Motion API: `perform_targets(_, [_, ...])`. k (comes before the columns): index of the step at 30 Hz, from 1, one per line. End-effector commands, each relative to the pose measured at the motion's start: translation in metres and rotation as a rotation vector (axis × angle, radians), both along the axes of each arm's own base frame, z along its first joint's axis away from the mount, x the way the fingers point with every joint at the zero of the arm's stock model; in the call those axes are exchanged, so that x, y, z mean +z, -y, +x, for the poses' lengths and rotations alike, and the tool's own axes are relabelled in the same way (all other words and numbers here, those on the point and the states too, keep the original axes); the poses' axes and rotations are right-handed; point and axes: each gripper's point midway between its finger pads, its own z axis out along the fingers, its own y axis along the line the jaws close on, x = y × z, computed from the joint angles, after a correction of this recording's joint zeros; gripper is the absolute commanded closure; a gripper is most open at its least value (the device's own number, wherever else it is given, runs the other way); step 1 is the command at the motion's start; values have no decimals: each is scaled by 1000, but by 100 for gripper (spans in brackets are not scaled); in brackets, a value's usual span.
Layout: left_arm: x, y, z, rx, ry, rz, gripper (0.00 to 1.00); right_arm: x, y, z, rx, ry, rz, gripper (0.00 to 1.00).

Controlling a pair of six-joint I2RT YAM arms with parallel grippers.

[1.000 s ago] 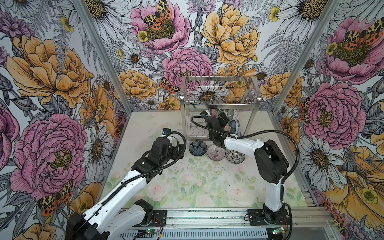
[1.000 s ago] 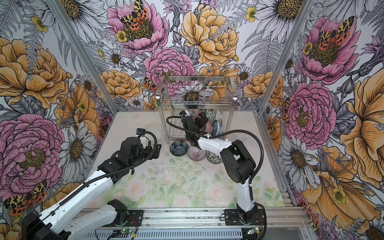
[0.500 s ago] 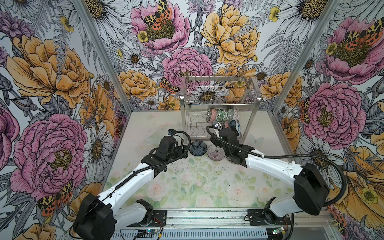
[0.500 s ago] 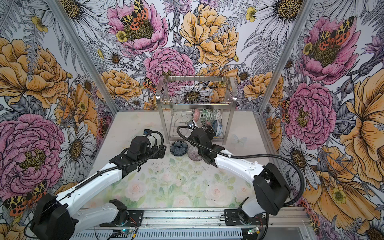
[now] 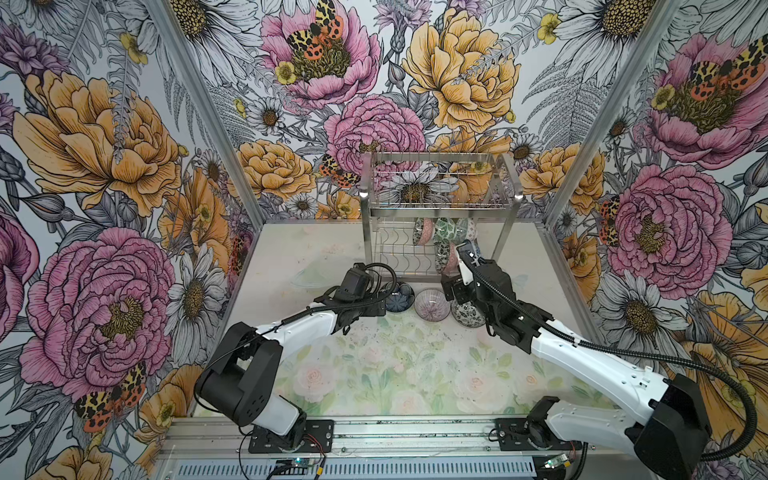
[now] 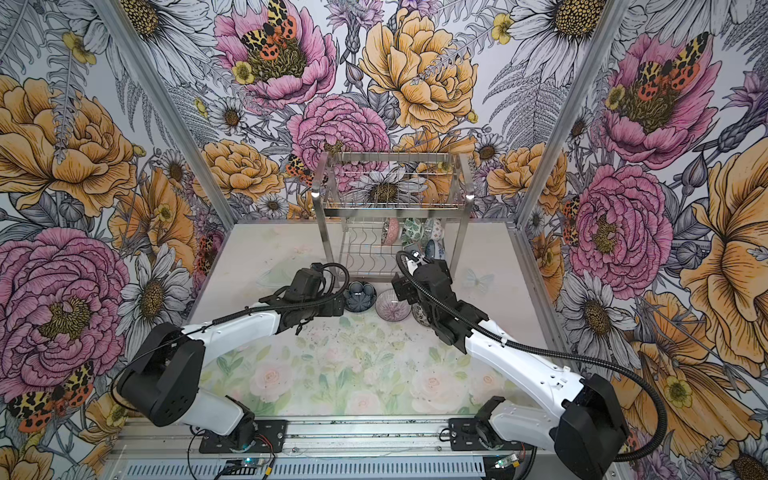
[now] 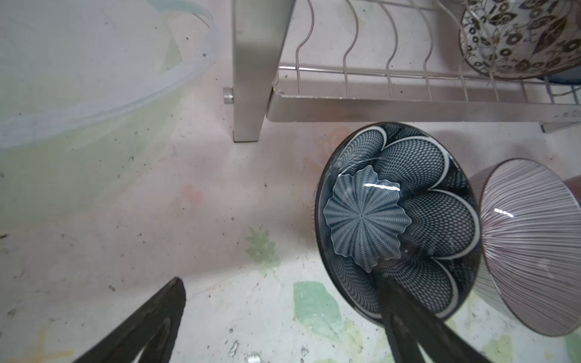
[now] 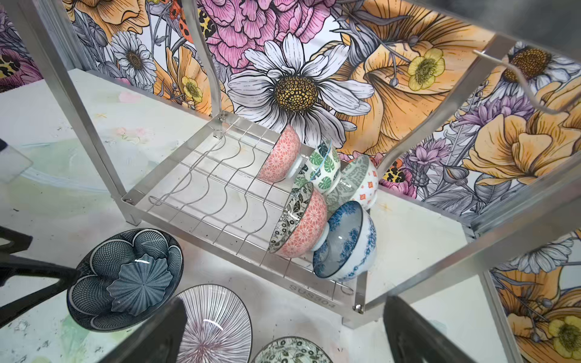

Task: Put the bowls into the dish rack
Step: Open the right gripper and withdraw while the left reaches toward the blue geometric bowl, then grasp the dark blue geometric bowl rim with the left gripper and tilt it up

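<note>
While my left pincer (image 7: 279, 279) is spread wide with nothing gripped, one finger (image 7: 405, 317) pokes over the rim of the dark blue bowl (image 7: 393, 213). The other is out over bare bench (image 7: 157, 204), well apart from it. Can't tell if that first finger actually touches the glaze.

Just beside that bowl is the pink-lined bowl (image 7: 528, 245). Both stand upright on the bench, right in front of the dish rack (image 7: 248, 78). Off past the rack's leg there's just a pale green and white pattern printed on the bench top.

My right pincer (image 8: 284, 300) is wide open too and empty. It hangs above the pink-lined bowl and the black-and-white floral bowl (image 8: 289, 350), the third one in that row on the bench. In both top views that arm hides part of the floral one.

Further out, the rack's lower tier has five bowls propped on edge in the wavy wires, toward its right end as seen in a top view. In the back row are the pink patterned bowl (image 8: 281, 157), green leaf bowl (image 8: 323, 169) and orange-diamond bowl (image 8: 361, 179). In the front row the pink-and-black bowl (image 8: 301, 223) leans into the blue floral bowl (image 8: 345, 242). The upper basket (image 5: 440, 205) sits over all of them.
</note>
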Motion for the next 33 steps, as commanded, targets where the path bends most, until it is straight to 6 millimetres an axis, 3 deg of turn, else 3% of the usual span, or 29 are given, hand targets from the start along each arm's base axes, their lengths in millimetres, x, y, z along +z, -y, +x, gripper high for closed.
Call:
perform_targets(1, [10,17,21,-11,32,-64,11,-3,3,-5,-1,-22,41,0])
perform_targets(5, [-2,24,29,-14,6,-59,23,-8,5,-5,-6,-36,46,0])
perform_targets(14, [-9,34,45,-13,-5,-60,58,-8,8,-4,-6,-40,52,0])
perform_targets(22, [-14,33,47,-3,-18,-41,100,-2,11,-6,-4,-35,63,0])
perform_targets(27, [-3,23,43,8,0,-9,100,3,12,-8,4,-36,69,0])
perform_targets(33, [39,0,26,45,85,32,100,19,-1,-17,72,-50,142,0])
